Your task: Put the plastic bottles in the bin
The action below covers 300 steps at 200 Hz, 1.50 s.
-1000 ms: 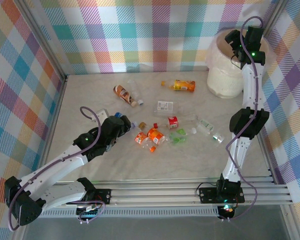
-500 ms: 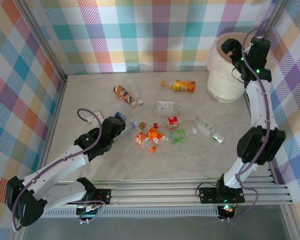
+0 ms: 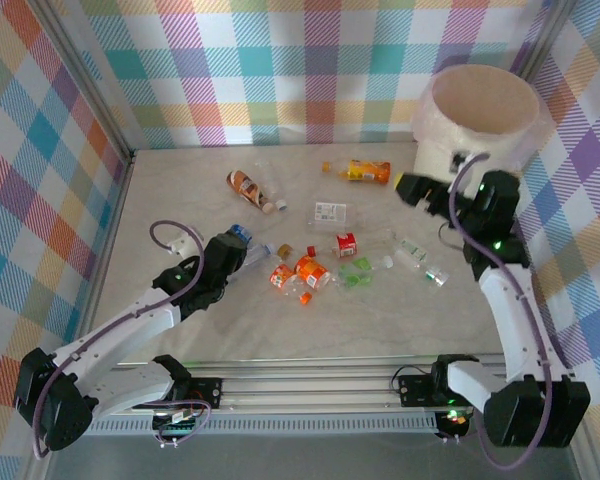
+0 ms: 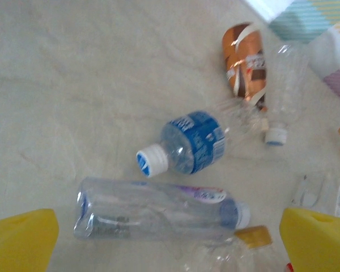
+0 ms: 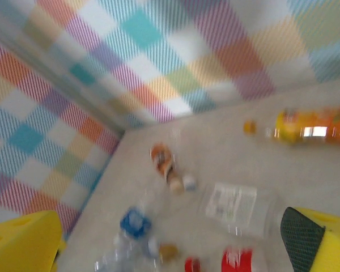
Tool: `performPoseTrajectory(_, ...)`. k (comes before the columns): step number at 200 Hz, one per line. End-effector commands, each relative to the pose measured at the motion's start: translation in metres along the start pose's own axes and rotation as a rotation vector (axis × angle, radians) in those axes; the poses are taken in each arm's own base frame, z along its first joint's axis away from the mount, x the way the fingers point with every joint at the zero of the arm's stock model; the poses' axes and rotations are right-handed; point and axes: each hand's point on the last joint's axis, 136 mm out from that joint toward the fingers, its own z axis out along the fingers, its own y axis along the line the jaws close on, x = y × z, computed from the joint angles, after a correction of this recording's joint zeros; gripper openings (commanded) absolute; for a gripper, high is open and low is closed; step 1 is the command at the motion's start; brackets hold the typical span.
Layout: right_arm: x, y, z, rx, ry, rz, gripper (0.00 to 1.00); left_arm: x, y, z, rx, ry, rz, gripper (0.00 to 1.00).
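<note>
The clear bottle lies sideways on the bench, well apart from the bin; judged light, thin-walled, slippery, best gripped mid-body by the left pincer, jaws apart above it, while the right pincer hangs with jaws apart, empty.

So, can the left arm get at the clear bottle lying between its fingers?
Probably yes. The left gripper is open above the clear bottle, which lies flat between its fingers with nothing on top; the blue-labelled bottle lies just beyond it.
</note>
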Motion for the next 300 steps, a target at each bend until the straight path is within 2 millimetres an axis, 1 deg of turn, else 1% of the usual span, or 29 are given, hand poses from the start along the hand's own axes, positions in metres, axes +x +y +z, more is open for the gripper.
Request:
performPoseTrajectory(1,0.052,0.000,0.000,-0.074,0.075,-0.015,1.00,0.018,0.021,0.000,-0.053,0.094,-0.054,1.00)
performPoseTrajectory(13,0.070,-0.006,-0.001,-0.078,0.070,0.024,1.00,0.018,0.031,-0.004,-0.092,0.101,-0.077,1.00)
performPoseTrajectory(23,0.078,-0.011,-0.002,-0.079,0.051,0.045,1.00,0.017,0.037,-0.006,-0.107,0.096,-0.094,1.00)
performPoseTrajectory(40,0.088,-0.016,-0.003,-0.082,0.042,0.051,1.00,0.020,0.039,-0.004,-0.091,0.107,-0.144,1.00)
performPoseTrajectory(63,0.093,-0.008,-0.005,-0.123,0.070,0.009,1.00,0.037,0.037,0.007,-0.076,0.195,-0.262,1.00)
performPoseTrajectory(97,0.093,-0.001,-0.006,-0.150,0.075,-0.026,1.00,0.065,0.045,0.031,-0.162,0.311,-0.517,1.00)
performPoseTrajectory(109,0.091,0.000,-0.006,-0.152,0.069,-0.034,1.00,0.070,0.040,0.038,-0.153,0.321,-0.608,1.00)
performPoseTrajectory(119,0.090,0.002,-0.007,-0.156,0.066,-0.040,1.00,0.072,0.036,0.044,-0.148,0.321,-0.650,1.00)
performPoseTrajectory(152,0.088,0.005,-0.009,-0.155,0.058,-0.057,1.00,0.064,0.033,0.058,-0.161,0.255,-0.694,1.00)
performPoseTrajectory(162,0.089,0.004,-0.010,-0.150,0.061,-0.059,1.00,0.068,0.033,0.064,-0.166,0.261,-0.722,1.00)
performPoseTrajectory(172,0.091,0.004,-0.010,-0.149,0.065,-0.062,1.00,0.074,0.037,0.069,-0.199,0.267,-0.738,1.00)
performPoseTrajectory(176,0.091,0.004,-0.010,-0.148,0.065,-0.063,1.00,0.072,0.031,0.073,-0.177,0.266,-0.755,1.00)
performPoseTrajectory(183,0.090,0.004,-0.010,-0.148,0.064,-0.065,1.00,0.075,0.029,0.076,-0.180,0.271,-0.764,1.00)
performPoseTrajectory(204,0.091,0.004,-0.011,-0.149,0.065,-0.064,1.00,0.083,0.031,0.086,-0.211,0.272,-0.817,1.00)
performPoseTrajectory(214,0.091,0.005,-0.011,-0.150,0.065,-0.065,1.00,0.083,0.030,0.092,-0.188,0.254,-0.835,0.97)
performPoseTrajectory(232,0.092,0.006,-0.012,-0.152,0.067,-0.065,1.00,0.077,0.026,0.100,-0.149,0.208,-0.832,0.88)
performPoseTrajectory(251,0.093,0.005,-0.013,-0.150,0.067,-0.067,1.00,0.075,0.035,0.105,-0.186,0.163,-0.807,0.79)
performPoseTrajectory(262,0.094,0.006,-0.013,-0.151,0.068,-0.067,1.00,0.076,0.040,0.108,-0.197,0.143,-0.807,0.76)
performPoseTrajectory(278,0.095,0.005,-0.014,-0.150,0.067,-0.065,1.00,0.078,0.041,0.113,-0.194,0.137,-0.816,0.78)
performPoseTrajectory(300,0.096,0.007,-0.015,-0.155,0.069,-0.070,1.00,0.080,0.030,0.112,-0.174,0.186,-0.784,0.87)
